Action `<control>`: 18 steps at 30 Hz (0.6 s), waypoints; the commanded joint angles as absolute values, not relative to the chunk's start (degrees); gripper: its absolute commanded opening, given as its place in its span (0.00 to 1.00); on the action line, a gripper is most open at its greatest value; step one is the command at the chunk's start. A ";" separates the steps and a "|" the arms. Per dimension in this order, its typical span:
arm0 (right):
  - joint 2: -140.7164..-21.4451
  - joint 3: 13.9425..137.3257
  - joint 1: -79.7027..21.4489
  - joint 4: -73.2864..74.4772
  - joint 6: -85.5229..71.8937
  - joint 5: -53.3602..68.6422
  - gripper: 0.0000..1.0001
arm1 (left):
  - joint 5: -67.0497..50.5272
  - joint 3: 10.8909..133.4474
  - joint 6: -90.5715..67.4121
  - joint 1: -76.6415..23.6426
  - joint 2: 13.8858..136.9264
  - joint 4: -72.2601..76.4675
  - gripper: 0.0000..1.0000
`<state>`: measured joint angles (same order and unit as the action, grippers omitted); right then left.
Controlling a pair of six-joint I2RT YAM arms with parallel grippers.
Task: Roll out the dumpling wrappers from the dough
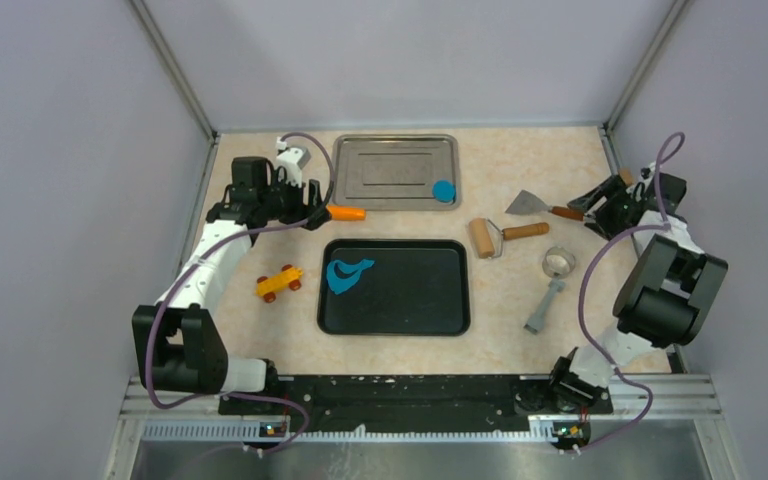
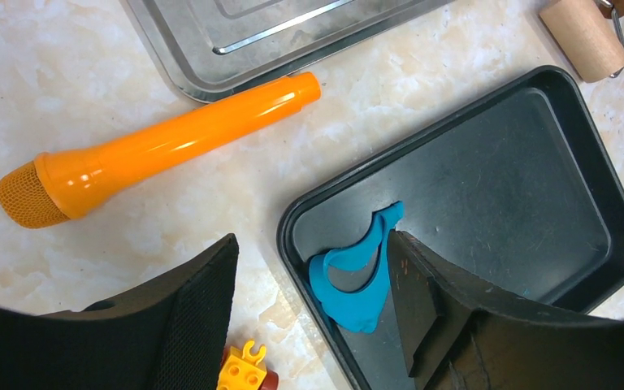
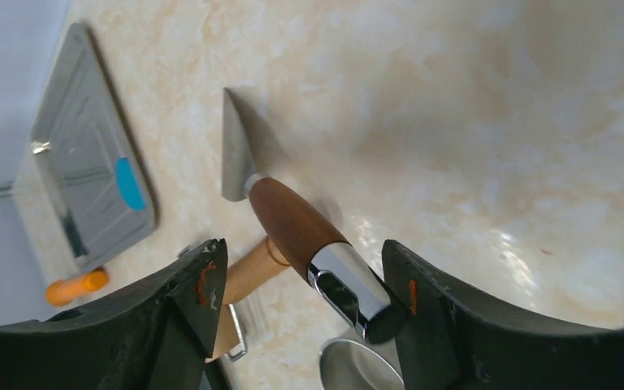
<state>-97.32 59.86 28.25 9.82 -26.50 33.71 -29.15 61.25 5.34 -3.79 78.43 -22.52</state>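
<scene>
The table is closed in by pale walls on the left, far and right sides. Two trays are counted. In the silver tray (image 1: 396, 145), at the far middle, one dumpling wrapper (image 1: 444, 190) is seen as a round blue disc at the near-right corner, close against the rim. In the black tray (image 1: 410, 310), just in front of the silver one, one piece of dough (image 2: 356, 286) is seen as a thin blue sheet with a curved bite cut out. It lies in the far-left corner, close to the raised rim. The remainder of the black tray floor is bare.

The left gripper (image 2: 313, 244) is held above the strip of tabletop between the tray's left rim and one orange toy microphone (image 2: 154, 146), and its fingers are spread apart around nothing. One yellow toy car (image 1: 278, 283) is set left of the black tray.

To the right of the trays, one wooden rolling pin (image 1: 505, 236), one scraper (image 3: 288, 219) and one ring cutter (image 1: 555, 280) are laid near one another, with marbled tabletop showing between them. The right gripper (image 3: 302, 244) is placed near the right wall with its fingers apart on either side of the scraper's brown handle. The handle's chrome end lies close to one finger, and it cannot be told whether they touch.
</scene>
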 commanded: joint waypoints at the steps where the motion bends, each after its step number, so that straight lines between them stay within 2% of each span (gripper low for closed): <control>1: -88.87 59.05 29.71 19.29 -18.19 21.74 0.73 | -29.31 62.06 3.90 -3.96 78.58 -19.60 0.71; 4: -85.97 57.87 30.25 21.30 -10.95 17.79 0.78 | -28.26 60.71 3.84 -3.96 78.11 -19.37 0.72; 8: -85.08 57.39 30.61 23.27 -0.60 16.02 0.80 | -25.81 58.90 3.13 -3.96 78.18 -19.01 0.79; 10: -84.77 56.55 30.61 22.19 1.56 17.39 0.91 | -24.88 58.54 2.83 -3.96 78.81 -18.82 0.81; 12: -84.95 56.52 30.19 20.99 0.52 21.75 0.93 | -24.71 58.99 2.52 -3.96 79.85 -18.73 0.81; 18: -89.03 63.44 17.28 23.01 7.75 18.85 0.94 | -22.87 62.46 0.98 -4.21 84.27 -17.54 0.84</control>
<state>-86.78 57.23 25.50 22.39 0.01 19.62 -24.82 59.09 2.63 -3.88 81.73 -20.27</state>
